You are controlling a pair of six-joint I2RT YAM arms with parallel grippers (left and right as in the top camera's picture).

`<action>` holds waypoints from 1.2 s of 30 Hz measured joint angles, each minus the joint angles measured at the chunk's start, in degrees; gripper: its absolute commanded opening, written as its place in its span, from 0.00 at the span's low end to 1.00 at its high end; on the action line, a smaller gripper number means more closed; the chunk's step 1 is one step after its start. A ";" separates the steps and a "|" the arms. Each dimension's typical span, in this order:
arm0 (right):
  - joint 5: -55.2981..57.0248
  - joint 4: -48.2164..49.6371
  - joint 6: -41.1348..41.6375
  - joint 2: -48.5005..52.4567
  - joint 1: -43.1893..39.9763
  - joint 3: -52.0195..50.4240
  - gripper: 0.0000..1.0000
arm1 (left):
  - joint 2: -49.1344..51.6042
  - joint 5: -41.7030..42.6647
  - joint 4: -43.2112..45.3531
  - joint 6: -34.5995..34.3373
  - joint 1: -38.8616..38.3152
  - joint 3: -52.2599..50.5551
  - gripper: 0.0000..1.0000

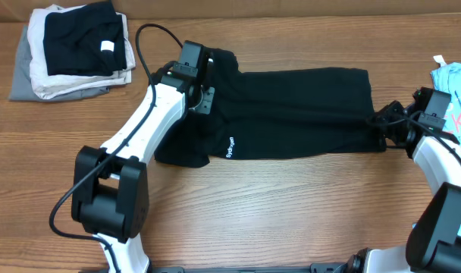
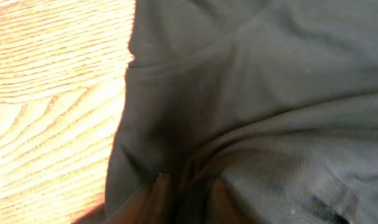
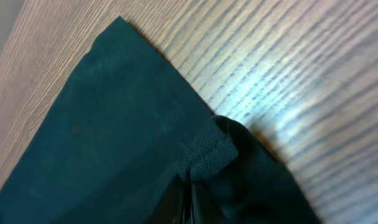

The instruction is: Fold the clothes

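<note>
The black garment lies stretched across the middle of the table, with small white lettering near its front left. My left gripper sits on its left end, partly open at a bunch of the fabric. My right gripper is at its right end, shut on the edge of the fabric. In the left wrist view the cloth fills most of the frame. In the right wrist view a corner of the cloth lies flat on the wood.
A stack of folded clothes with a black piece and white tag on top sits at the back left. A light blue printed shirt lies at the right edge. The table is wood.
</note>
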 measured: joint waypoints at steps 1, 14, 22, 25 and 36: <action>0.04 0.39 0.11 0.22 0.15 0.00 0.45 | 0.46 -0.13 0.48 0.24 0.33 0.00 1.00; 0.46 -25.73 -3.02 0.42 -0.13 18.03 0.67 | 1.44 2.01 -17.68 0.31 3.13 5.77 0.78; 0.39 -26.32 -6.38 1.62 0.66 16.41 0.11 | 0.76 12.41 -20.37 0.31 3.10 3.43 0.37; 0.28 -24.39 -6.62 4.42 0.76 14.75 0.05 | 1.38 13.57 -18.58 0.39 3.10 1.51 0.25; 0.31 -18.25 -5.70 11.56 0.76 9.53 0.04 | 8.28 14.51 -18.84 0.20 3.63 0.85 0.06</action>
